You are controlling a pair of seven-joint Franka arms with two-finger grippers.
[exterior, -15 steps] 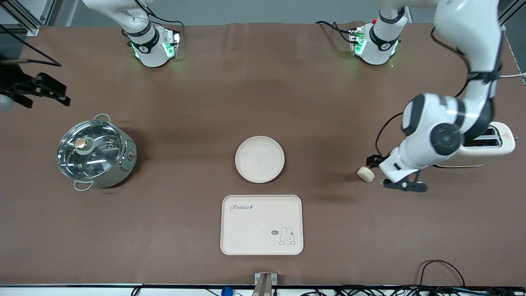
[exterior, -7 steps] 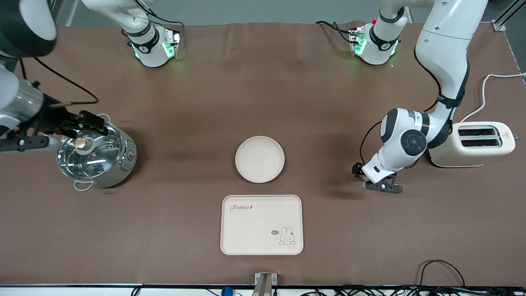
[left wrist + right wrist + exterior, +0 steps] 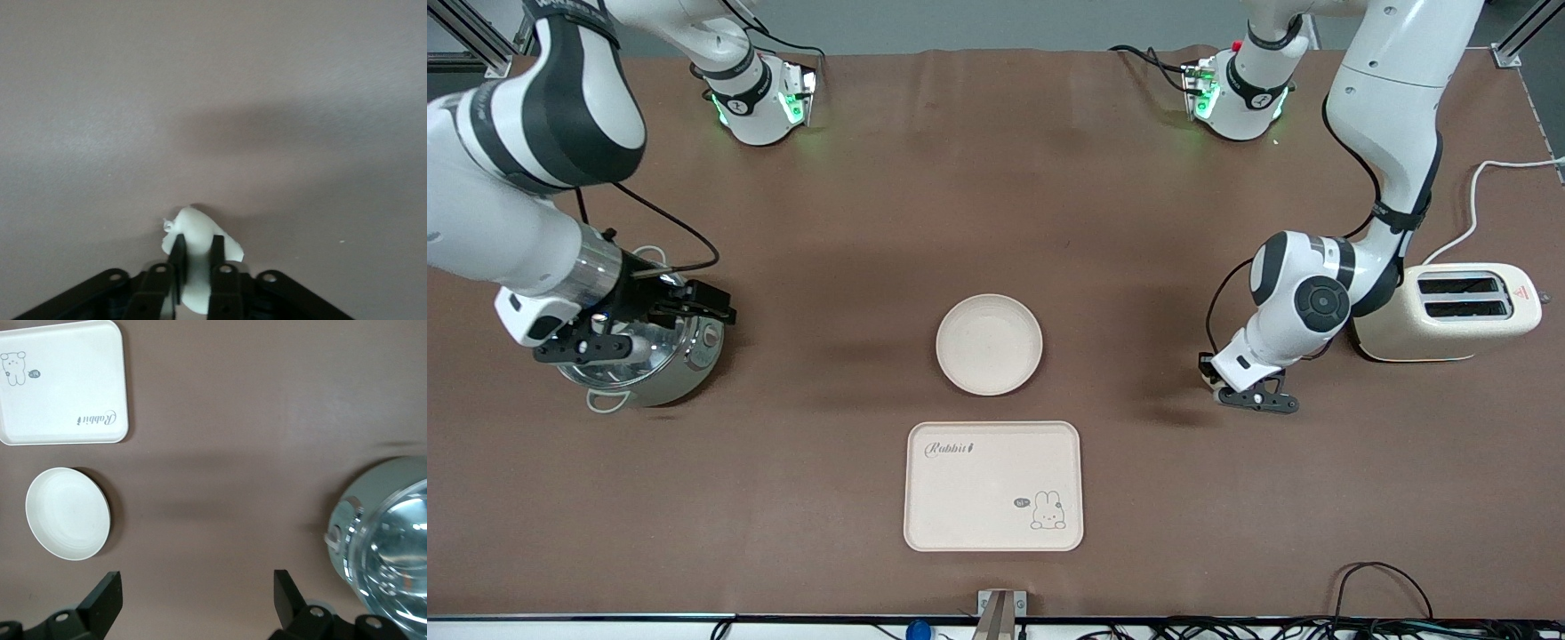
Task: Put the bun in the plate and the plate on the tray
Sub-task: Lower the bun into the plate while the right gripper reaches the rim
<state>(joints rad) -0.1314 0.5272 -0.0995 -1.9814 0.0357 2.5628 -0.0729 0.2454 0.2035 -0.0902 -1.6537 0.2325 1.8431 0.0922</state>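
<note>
Since the frame half a second back, the right arm has swung in over the pot (image 3: 636,356), while the left arm has hardly shifted and sits low at the bun.

From the front, the left gripper (image 3: 1227,384) is down at the desk (image 3: 871,222) near the toaster (image 3: 1449,311), toward the left arm's end. Only a sliver of the bun (image 3: 1208,377) shows at its tip. The plate (image 3: 989,344) sits bare in the middle of the desk, and the tray (image 3: 993,485) lies just nearer the front camera than the plate, apart from it and bare too. The right gripper (image 3: 654,324) hangs over the glass-lidded pot at the right arm's end.

The left wrist view settles the grasp: the left gripper (image 3: 197,273) has its jaws pinching the bun (image 3: 197,230), the soft bread bulging out past the fingers. The bun looks as if it is at or just off the desk; I cannot tell which.

The right wrist view shows the right gripper (image 3: 197,597) with its jaws spread wide and nothing between them, over bare desk (image 3: 233,453) with the pot (image 3: 387,540) to one side and the plate (image 3: 67,513) and tray (image 3: 63,380) well off.

By my reading, the task is barely begun: the bun is gripped but not yet carried to the plate, and the plate is not yet on the tray. Both placements remain.
</note>
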